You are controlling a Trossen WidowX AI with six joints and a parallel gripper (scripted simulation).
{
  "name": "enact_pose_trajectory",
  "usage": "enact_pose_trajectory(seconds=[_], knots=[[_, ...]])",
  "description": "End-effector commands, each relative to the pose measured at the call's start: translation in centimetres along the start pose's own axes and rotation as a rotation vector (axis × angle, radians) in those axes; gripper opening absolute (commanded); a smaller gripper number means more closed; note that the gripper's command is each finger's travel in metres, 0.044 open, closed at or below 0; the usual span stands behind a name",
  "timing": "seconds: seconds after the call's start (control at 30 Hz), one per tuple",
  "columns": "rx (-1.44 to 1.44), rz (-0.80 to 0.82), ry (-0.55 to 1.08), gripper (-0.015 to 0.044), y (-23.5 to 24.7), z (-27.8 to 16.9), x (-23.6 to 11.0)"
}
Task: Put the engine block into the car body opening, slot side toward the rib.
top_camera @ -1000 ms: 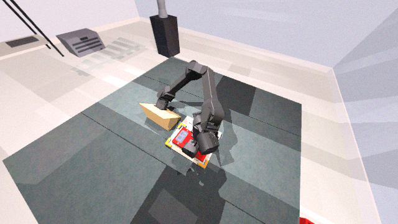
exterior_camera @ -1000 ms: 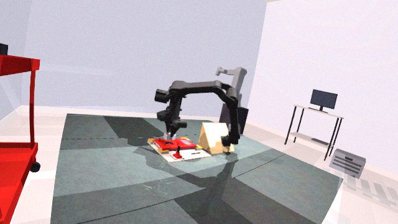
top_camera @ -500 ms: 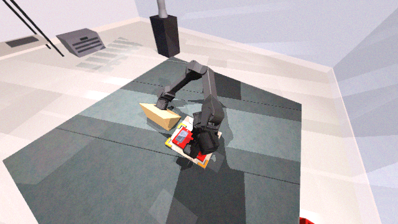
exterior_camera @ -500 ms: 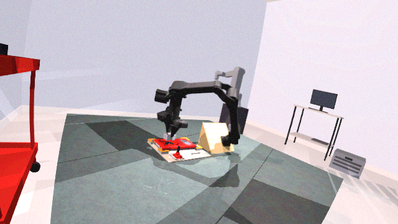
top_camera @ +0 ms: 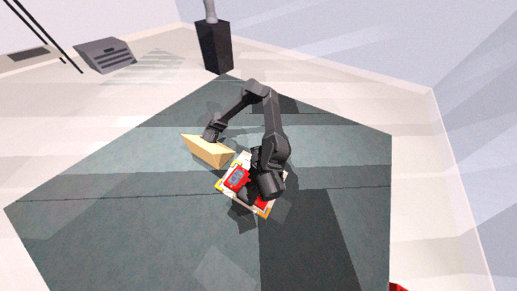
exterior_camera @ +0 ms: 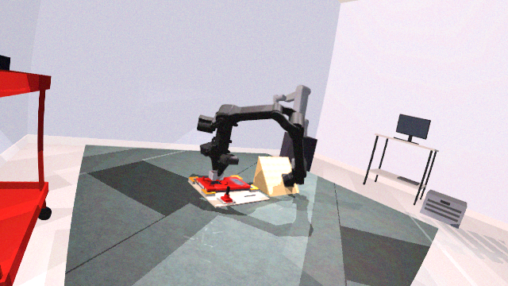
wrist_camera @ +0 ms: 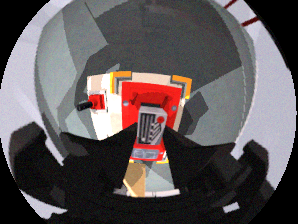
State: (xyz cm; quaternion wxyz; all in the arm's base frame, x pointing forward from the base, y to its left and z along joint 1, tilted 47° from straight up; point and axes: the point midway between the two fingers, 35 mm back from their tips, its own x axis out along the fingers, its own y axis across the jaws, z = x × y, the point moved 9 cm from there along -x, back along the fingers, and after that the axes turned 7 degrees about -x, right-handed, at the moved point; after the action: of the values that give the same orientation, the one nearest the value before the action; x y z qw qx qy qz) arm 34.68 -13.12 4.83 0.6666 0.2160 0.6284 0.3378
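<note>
1. Fingers of our gripper (wrist_camera: 149, 145) are clenched on the engine block (wrist_camera: 150, 131), a grey piece with red trim that we hold from above.
2. We see the block right over the red car body (wrist_camera: 152, 102), low against it in the wrist view; whether it sits fully down in the opening we cannot tell.
3. We see the car body (exterior_camera: 224, 183) lying flat on a white board (exterior_camera: 246, 197) with orange and yellow corners, which rests on the grey-green table top (exterior_camera: 159, 238).
4. Our arm (exterior_camera: 254, 113) arches from its base beside a tan wedge (exterior_camera: 271, 175) and points straight down at the car.
5. We note a small red part (exterior_camera: 227, 197) on the white board, just beside the car body and apart from our gripper (exterior_camera: 214, 177).
6. From the top view our wrist covers much of the car body (top_camera: 236, 179), so the rib is hidden from us.
</note>
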Motion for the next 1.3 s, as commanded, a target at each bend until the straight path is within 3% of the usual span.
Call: enact_pose_trajectory(seconds=[0.0,1.27], knots=[[-0.009,-0.001,0.001,0.0159,0.00,-0.01,0.14],[-0.010,-0.001,0.000,0.0159,0.01,0.02,1.13]])
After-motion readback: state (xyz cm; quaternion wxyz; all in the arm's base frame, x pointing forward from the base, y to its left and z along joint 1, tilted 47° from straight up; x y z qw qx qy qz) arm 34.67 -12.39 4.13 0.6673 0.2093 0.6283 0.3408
